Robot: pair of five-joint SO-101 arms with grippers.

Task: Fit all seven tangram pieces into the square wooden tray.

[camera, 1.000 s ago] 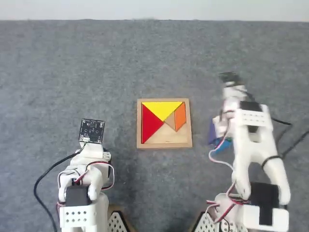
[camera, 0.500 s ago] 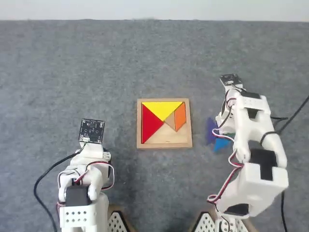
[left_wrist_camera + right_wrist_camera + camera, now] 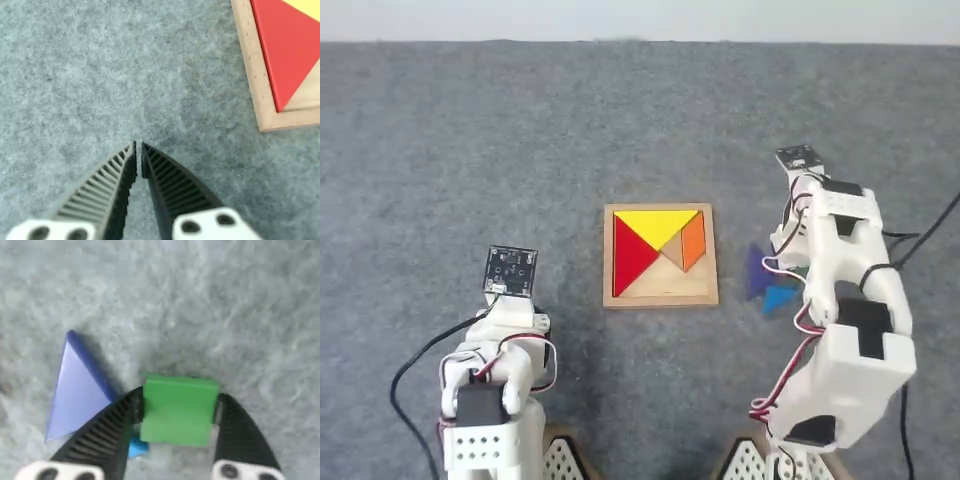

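Right gripper [image 3: 178, 399]: swung down, now pinching green square [image 3: 177, 410].
Left gripper [image 3: 138, 146]: closed, empty.
Tray [image 3: 660, 298]: partly filled; green likely next.

Both arms were white plastic shells with black servo blocks set into them. The left arm [image 3: 490, 400] trailed a looping black cable [image 3: 405, 385] from its base, and the right arm [image 3: 840, 300] carried thin red and white wires [image 3: 785, 385]. Each wrist bore a small dark circuit board [image 3: 510, 271]. The left gripper [image 3: 138, 149] and right gripper [image 3: 178, 400] had black ribbed fingers [image 3: 170, 185] tapering to points, on white mounts [image 3: 210, 225] with round screw holes.
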